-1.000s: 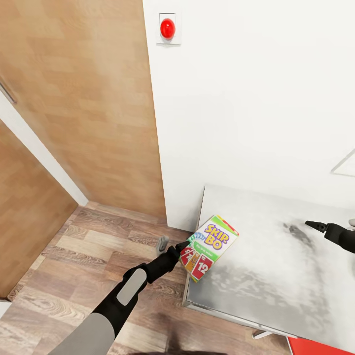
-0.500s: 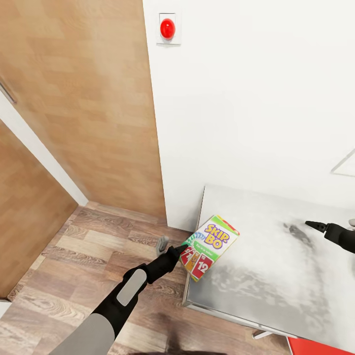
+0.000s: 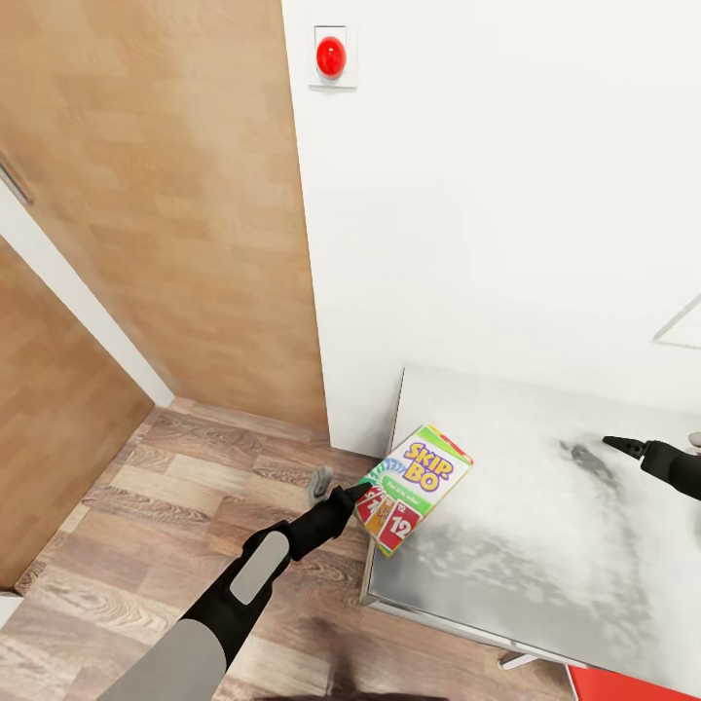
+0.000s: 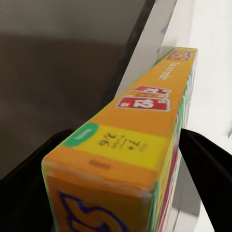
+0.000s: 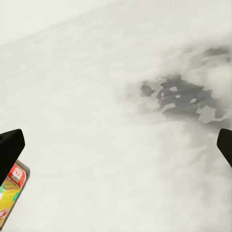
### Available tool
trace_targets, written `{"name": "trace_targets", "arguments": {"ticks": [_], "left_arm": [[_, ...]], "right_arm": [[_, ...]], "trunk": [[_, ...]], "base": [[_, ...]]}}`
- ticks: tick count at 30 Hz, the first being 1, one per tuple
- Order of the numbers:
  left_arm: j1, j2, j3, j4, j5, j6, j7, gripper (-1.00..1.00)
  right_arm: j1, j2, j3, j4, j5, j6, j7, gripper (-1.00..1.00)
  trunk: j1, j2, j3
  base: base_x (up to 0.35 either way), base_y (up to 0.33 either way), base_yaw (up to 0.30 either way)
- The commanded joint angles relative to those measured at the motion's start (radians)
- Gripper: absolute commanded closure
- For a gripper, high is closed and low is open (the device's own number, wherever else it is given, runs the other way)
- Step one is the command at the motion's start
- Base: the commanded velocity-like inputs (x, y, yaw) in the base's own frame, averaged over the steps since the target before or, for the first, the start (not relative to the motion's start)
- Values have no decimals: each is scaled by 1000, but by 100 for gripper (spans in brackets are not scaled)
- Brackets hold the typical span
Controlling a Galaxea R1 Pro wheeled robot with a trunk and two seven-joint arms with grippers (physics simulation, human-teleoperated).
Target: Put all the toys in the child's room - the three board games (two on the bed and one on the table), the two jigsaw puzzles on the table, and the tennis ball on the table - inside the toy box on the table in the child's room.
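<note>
Left tool (image 3: 362, 490): closed on the Skip-Bo box (image 3: 413, 486), black fingers (image 4: 208, 164) on both flat sides.
Skip-Bo box: tilted, over the near left corner of the desk (image 3: 545, 526); contact with desk hard to tell.
Right tool (image 3: 623, 446): partly cut off at picture edge, over the desk, fingertips (image 5: 10, 147) wide apart, holding nothing.
Desk: pale mottled top, far end cut off.

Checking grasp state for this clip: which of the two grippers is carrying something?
The left gripper: it is clamped on the Skip-Bo box; the right gripper is open over the table.
</note>
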Motion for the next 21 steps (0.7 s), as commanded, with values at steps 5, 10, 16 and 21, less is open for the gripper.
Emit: {"name": "trace_targets", "arguments": {"ticks": [5, 10, 16, 21], "left_arm": [[-1, 0, 0, 1, 3, 4, 0, 100], [-1, -1, 0, -2, 3, 4, 0, 100], [-1, -1, 0, -7, 3, 4, -2, 100], [0, 0, -1, -17, 2, 4, -24, 100]], "right_arm": [[0, -1, -1, -1, -10, 4, -10, -100], [-1, -1, -2, -1, -10, 4, -10, -100], [-1, -2, -3, -1, -10, 4, -10, -100], [-1, -2, -3, -1, -10, 4, -10, -100]], "trunk": [[1, -2, -2], [1, -2, -2], [1, -2, -2], [1, -2, -2]], "base": [[0, 0, 0], [0, 0, 0], [0, 0, 0], [0, 0, 0]]}}
